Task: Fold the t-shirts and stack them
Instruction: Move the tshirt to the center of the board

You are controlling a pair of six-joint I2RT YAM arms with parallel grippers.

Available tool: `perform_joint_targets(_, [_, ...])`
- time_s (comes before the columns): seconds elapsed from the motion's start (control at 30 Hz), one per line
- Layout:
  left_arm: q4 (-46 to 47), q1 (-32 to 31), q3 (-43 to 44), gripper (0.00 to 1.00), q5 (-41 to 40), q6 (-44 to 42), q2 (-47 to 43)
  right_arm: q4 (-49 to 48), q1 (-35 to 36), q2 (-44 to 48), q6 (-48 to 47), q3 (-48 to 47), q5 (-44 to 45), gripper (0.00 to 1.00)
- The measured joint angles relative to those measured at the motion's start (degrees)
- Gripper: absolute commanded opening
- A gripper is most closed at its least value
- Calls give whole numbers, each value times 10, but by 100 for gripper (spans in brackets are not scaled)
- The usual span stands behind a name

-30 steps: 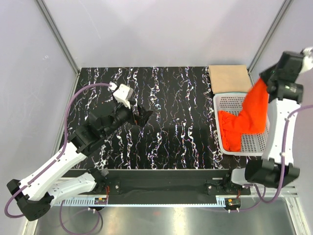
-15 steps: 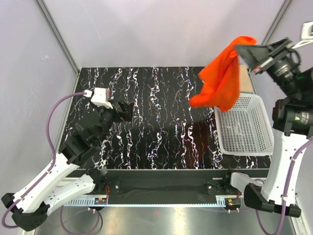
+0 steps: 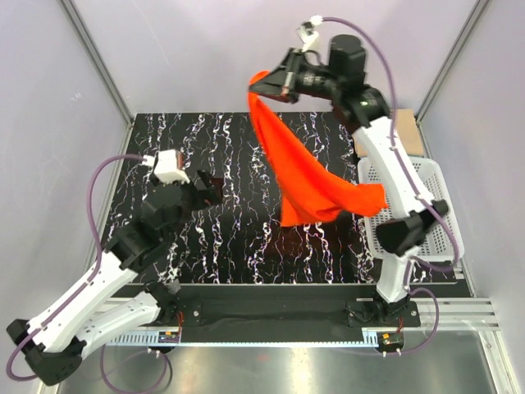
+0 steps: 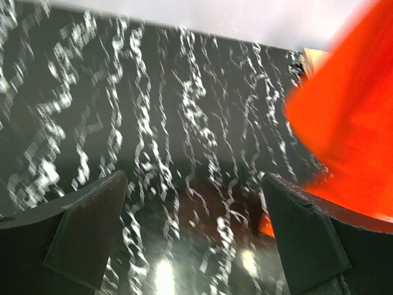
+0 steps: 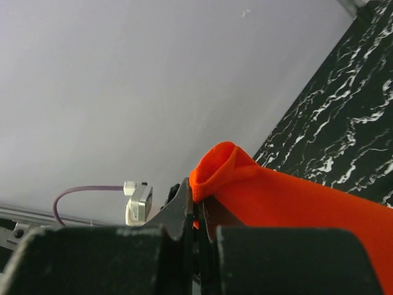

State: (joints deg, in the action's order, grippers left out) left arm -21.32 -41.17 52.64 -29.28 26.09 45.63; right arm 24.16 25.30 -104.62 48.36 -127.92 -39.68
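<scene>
- Right end effector (image 3: pixel 273 82) was clamped on the orange-red t-shirt (image 3: pixel 308 176), which dangled high over the worktop (image 3: pixel 238 238).
- Left end effector (image 3: pixel 210 188) gaped, empty.
- Looked light and floppy; I'd grab a lower corner.

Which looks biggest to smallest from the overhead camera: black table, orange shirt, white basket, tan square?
1. Black table.
2-3. Orange shirt and white basket: about alike; the shirt hangs nearer the camera and the right arm covers part of the basket, so unranked.
4. Tan square, mostly hidden.
</scene>
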Motion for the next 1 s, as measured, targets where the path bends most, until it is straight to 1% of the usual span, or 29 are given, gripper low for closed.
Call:
perform_joint_targets(0.07, [-19,0,-21,98,3,42,-28,28,29,-59,-4,-74,3,0])
perform_joint_targets(0.17, [-44,0,-59,99,5,87,-85,49,50,-115,-5,-153,9,0])
perform_joint_targets(0.23, [-69,0,-75,99,4,110,-120,49,54,-123,-5,-158,10,4])
perform_joint_targets(0.27, [-79,0,-76,99,3,118,-132,43,54,-120,-6,-147,12,8])
perform_joint_targets(0.3, [-86,0,-76,99,2,125,-139,34,54,-108,-8,-116,14,14])
perform_joint_targets(0.37, [-96,0,-76,99,1,136,-142,23,54,-75,-21,-31,32,18])
perform_joint_targets(0.4, [-101,0,-76,99,2,142,-140,28,54,-60,-31,11,42,22])
perform_joint_targets(0.43, [-107,0,-76,99,2,148,-137,32,54,-52,-45,54,54,33])
perform_joint_targets(0.47, [-109,0,-77,99,2,151,-136,38,54,-41,-55,85,62,38])
perform_joint_targets(0.5, [-110,1,-78,99,3,156,-133,47,54,-37,-71,114,71,46])
perform_joint_targets(0.6, [-109,0,-89,99,8,166,-124,75,54,-26,-114,190,108,50])
perform_joint_targets(0.67, [-107,0,-96,99,11,169,-109,108,54,-10,-142,251,161,52])
perform_joint_targets(0.73, [-104,0,-96,99,15,169,-84,145,53,10,-164,303,237,52])
perform_joint_targets(0.8, [-91,0,-96,99,21,167,-49,176,47,35,-176,353,307,52])
perform_joint_targets(0.87, [-76,0,-95,99,30,161,-9,184,31,64,-184,408,364,52])
perform_joint_targets(0.93, [-55,1,-87,99,40,151,47,192,9,94,-191,460,405,53])
perform_joint_targets(1.0, [-35,2,-72,98,52,142,105,197,-12,115,-201,495,426,52])
